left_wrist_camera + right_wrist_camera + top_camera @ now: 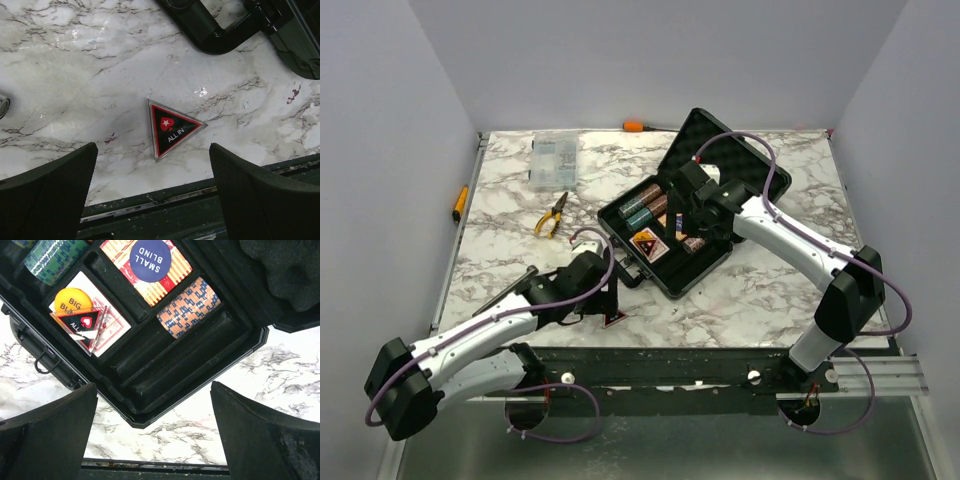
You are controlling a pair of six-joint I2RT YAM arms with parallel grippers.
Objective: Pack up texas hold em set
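The black briefcase (705,268) lies open mid-table, its foam lid (730,150) up. Inside it are chip stacks (642,207), an orange card deck (165,277) with a blue "SMALL BLIND" button (150,260), an orange-blue chip stack (189,307), a yellow "BIG BLIND" button (72,300) and a red-black triangle (82,327). A second red-black "ALL IN" triangle (171,129) lies on the marble near the front edge, also in the top view (614,320). My left gripper (152,192) is open just above it. My right gripper (152,435) is open and empty over the case's tray.
A clear plastic organiser box (553,162) sits at the back left. Yellow-handled pliers (552,216) lie in front of it. An orange-handled tool (640,126) lies at the back edge, another (460,203) at the left edge. The case handle (215,35) is near the left gripper.
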